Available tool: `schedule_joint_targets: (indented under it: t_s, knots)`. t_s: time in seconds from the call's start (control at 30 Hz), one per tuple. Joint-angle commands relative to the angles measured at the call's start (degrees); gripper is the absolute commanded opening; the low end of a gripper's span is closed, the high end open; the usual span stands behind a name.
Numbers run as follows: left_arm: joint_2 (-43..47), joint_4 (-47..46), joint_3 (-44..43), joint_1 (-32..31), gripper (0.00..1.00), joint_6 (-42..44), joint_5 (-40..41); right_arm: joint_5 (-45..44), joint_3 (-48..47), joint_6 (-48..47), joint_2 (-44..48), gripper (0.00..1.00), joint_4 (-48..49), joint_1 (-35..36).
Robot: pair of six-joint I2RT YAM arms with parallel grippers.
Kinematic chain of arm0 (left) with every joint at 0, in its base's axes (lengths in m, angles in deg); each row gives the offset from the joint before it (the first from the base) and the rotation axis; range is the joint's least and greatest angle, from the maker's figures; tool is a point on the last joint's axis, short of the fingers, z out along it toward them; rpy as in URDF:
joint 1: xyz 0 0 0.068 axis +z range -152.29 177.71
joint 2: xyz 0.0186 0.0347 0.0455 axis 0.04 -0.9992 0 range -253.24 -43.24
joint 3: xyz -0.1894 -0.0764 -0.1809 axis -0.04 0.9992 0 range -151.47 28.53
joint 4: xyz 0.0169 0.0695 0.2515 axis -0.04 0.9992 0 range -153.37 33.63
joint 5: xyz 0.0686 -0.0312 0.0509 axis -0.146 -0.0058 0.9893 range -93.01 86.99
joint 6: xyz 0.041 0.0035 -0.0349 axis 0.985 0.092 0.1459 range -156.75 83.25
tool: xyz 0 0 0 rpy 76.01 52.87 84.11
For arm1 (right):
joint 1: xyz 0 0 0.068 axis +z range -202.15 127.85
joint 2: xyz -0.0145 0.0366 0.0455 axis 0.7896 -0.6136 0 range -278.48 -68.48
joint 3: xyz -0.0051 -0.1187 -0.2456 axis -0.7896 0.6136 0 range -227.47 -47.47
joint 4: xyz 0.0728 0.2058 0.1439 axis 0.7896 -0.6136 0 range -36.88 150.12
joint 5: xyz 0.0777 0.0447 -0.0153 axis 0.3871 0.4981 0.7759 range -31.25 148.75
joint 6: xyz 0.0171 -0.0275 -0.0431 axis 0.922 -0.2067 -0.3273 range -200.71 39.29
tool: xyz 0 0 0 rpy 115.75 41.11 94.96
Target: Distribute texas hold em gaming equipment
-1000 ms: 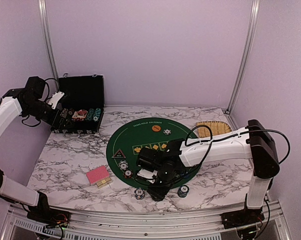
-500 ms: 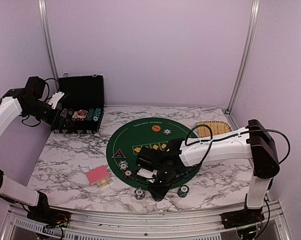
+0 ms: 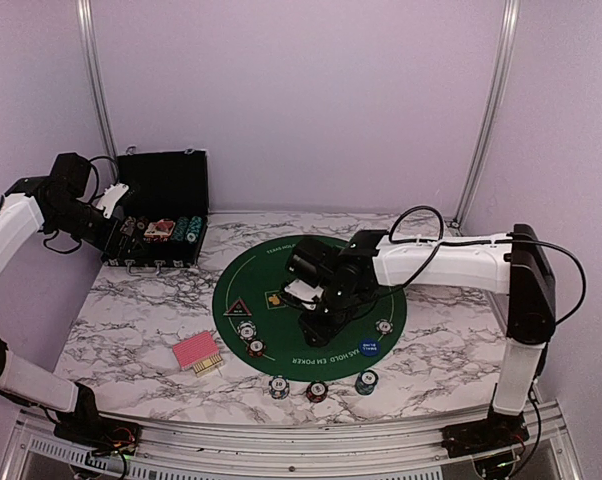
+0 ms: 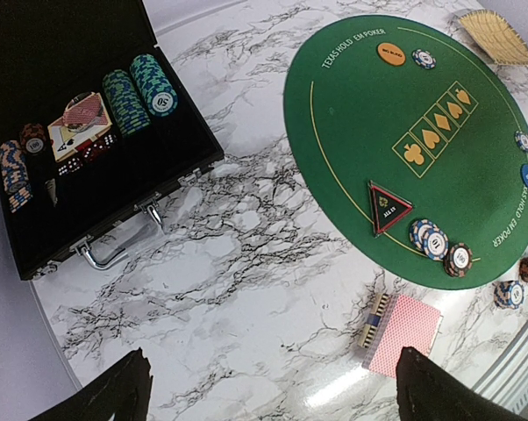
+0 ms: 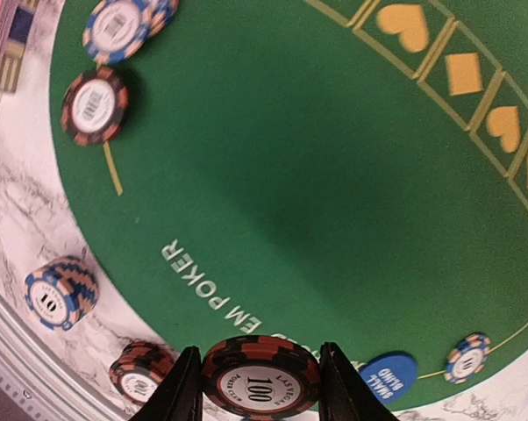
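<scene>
My right gripper (image 3: 313, 318) hangs over the middle of the green poker mat (image 3: 281, 270). In the right wrist view it is shut on a black and red "100" chip (image 5: 260, 379), held above the mat's near edge. Below it lie the blue button (image 5: 388, 373) on the mat, and a red chip (image 5: 141, 373) and a blue-orange chip stack (image 5: 60, 294) on the marble. My left gripper (image 4: 277, 403) is open and empty, high beside the black case (image 3: 159, 215). The black triangular button (image 4: 387, 207), the orange button (image 4: 390, 54) and the red-backed cards (image 4: 406, 331) show in the left wrist view.
The open case (image 4: 71, 132) holds teal chip stacks (image 4: 137, 88) and cards. The tan woven tray (image 4: 496, 35) lies at the back right of the table. Three chips (image 3: 317, 390) sit near the table's front edge. Chips (image 3: 249, 338) lie on the mat's left.
My right gripper has risen from the mat's front edge and moved back to the mat's middle with the chip. The blue button, a white chip and a red chip are uncovered. The left arm is still.
</scene>
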Motion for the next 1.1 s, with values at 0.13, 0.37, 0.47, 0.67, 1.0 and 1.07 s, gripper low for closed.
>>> schedule_joint_targets:
  t_s: [0.13,0.37,0.47,0.67,1.0,1.07]
  knots:
    - [0.3,1.6,-1.5,0.2,0.99,0.2,0.0,-6.2,-12.1,-3.2,-6.3,0.15,1.2,-12.3]
    - [-0.3,1.6,-1.5,0.1,0.99,0.2,-0.5,-8.2,-28.4,-5.0,-17.9,0.14,2.1,-21.9]
    - [-0.3,1.6,-1.4,0.2,0.99,0.4,0.1,-8.7,-34.7,-5.2,-23.2,0.14,1.4,-24.8]
    - [-0.1,1.6,-1.0,0.1,0.99,0.9,1.1,-8.5,-39.2,-6.3,-28.9,0.14,0.8,-29.4]
    - [-0.7,1.7,-1.4,0.1,0.99,0.9,1.7,-5.1,-38.5,-6.6,-32.3,0.13,3.8,-31.5]
    - [-0.6,1.7,-1.3,0.1,0.99,0.9,1.8,-5.0,-39.1,-6.5,-33.2,0.13,3.8,-31.5]
